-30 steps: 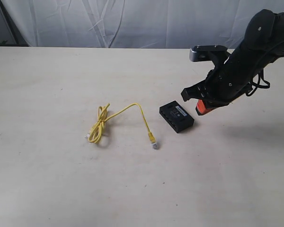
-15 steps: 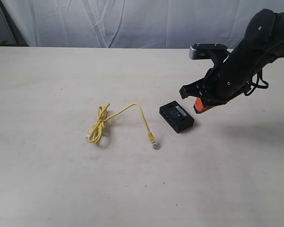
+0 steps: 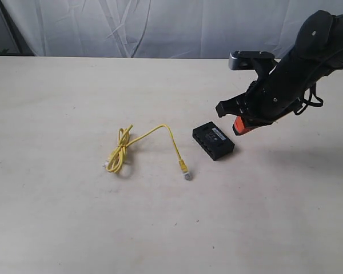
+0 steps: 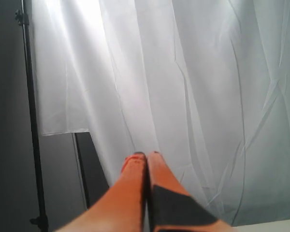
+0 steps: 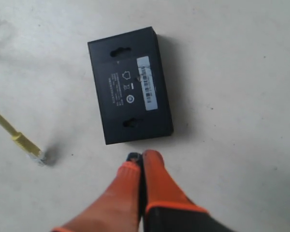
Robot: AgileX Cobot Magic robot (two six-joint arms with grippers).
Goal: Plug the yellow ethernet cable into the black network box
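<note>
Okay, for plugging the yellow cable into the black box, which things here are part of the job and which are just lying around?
Part of the job:
- yellow ethernet cable, loose on the table
- black network box
- right gripper, fingers shut, above the box

Just there:
- table
- white backdrop curtain
- left gripper, shut, pointed at the curtain

Three views: one wide, two on the wrists.
Exterior looks down across the bench (image 3: pixel 57 228); right wrist close above the black network box (image 5: pixel 129 85), shared with exterior; left wrist faces a white curtain (image 4: pixel 208 96).

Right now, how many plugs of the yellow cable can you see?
2. One plug lies near the black network box; the other lies beside the knotted loops of the yellow ethernet cable.
</note>
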